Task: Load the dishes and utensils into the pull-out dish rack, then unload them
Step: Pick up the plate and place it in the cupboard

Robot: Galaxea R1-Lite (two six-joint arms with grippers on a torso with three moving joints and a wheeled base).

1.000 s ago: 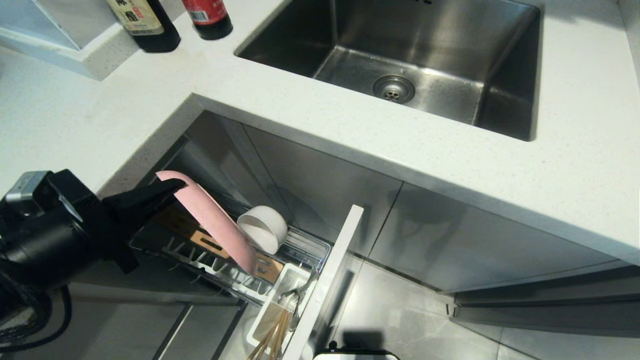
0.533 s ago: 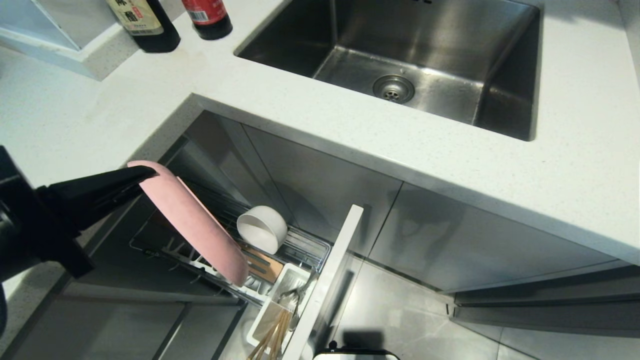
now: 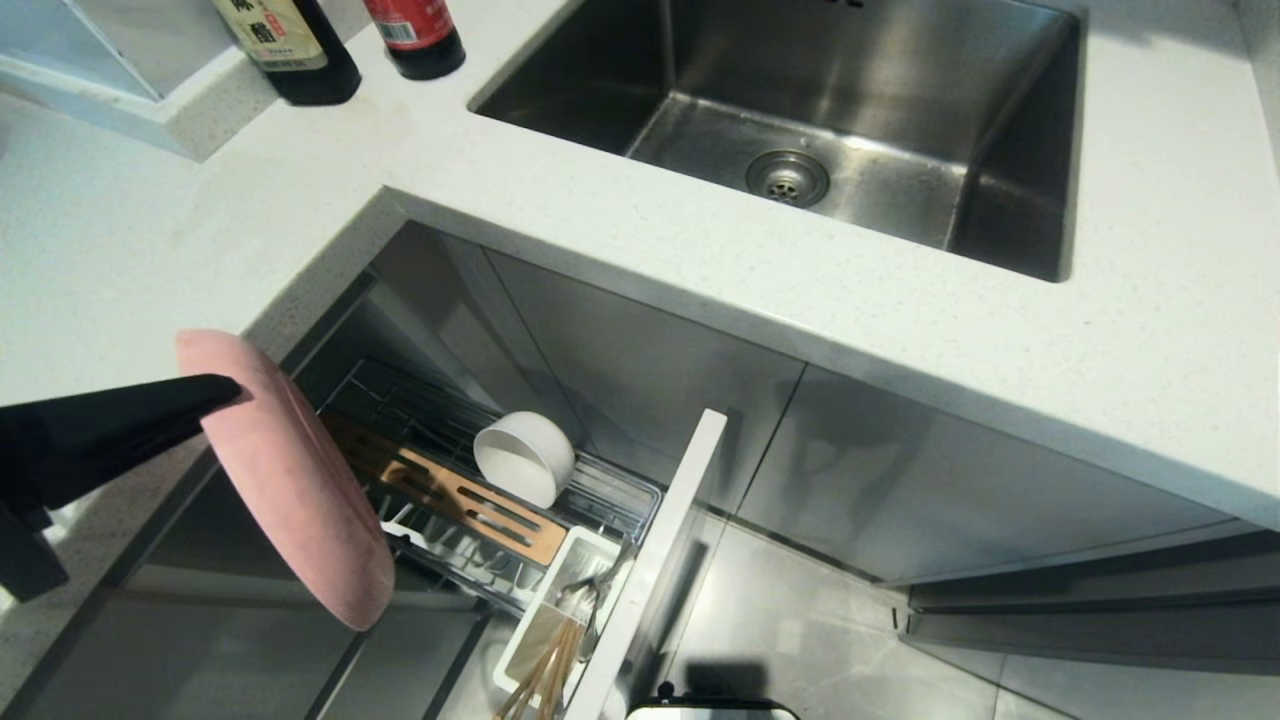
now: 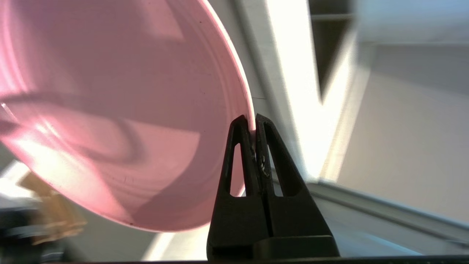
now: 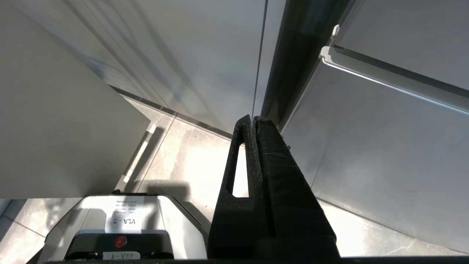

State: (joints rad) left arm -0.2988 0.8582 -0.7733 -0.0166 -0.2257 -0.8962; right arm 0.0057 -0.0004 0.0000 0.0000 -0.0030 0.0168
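Pink plate (image 3: 290,490): smooth, semi-matt face with faint concentric ridges and soft sheen. Left gripper (image 4: 253,123): matt black plastic fingers. Right gripper (image 5: 253,121): same black plastic, finely textured pads. Pull-out dish rack (image 3: 600,500): bright chrome wire, tan wooden strip (image 3: 470,500) at centre, matt white front. Bowl (image 3: 525,458): glossy white. Sink (image 3: 800,110), at twelve o'clock: brushed steel. Countertop (image 3: 1100,330): speckled white stone, low gloss.

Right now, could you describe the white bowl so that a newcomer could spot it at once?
Below the steel sink, the pull-out dish rack stands open. The white bowl lies tipped on its side on the wires, beside the wooden strip. It is the only round white dish there; the pink plate hangs in the left gripper.
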